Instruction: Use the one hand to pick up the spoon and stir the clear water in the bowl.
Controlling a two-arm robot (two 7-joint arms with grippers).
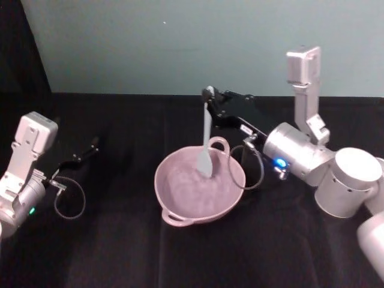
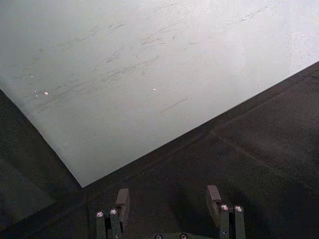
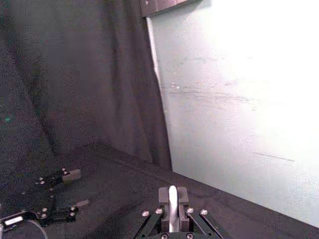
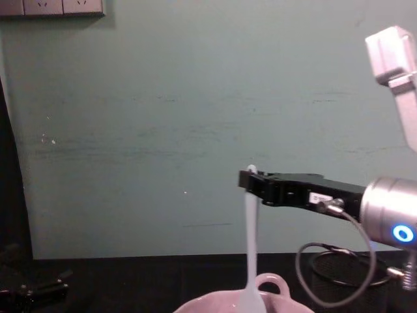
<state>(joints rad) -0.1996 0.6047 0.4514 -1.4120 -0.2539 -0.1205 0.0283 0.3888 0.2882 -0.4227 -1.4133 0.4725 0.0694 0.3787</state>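
Pink bowl (image 1: pixel 171 195) sits mid-way on the table (image 1: pixel 120 258); our right gripper (image 1: pixel 209 95) pinches the spoon (image 1: pixel 206 141) by its handle tip so it hangs upright, scoop seemingly dipped inside, ready to stir. Our left gripper (image 1: pixel 91 146) idles open near the table's left edge.

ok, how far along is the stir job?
Pick-up looks done: the right gripper is shut on the spoon at its handle tip, holding it upright. In hand: the scoop sits down inside the pink bowl, placed for stirring; one moment cannot show motion. Left: the stirring itself. The left gripper rests open on the robot's left side.
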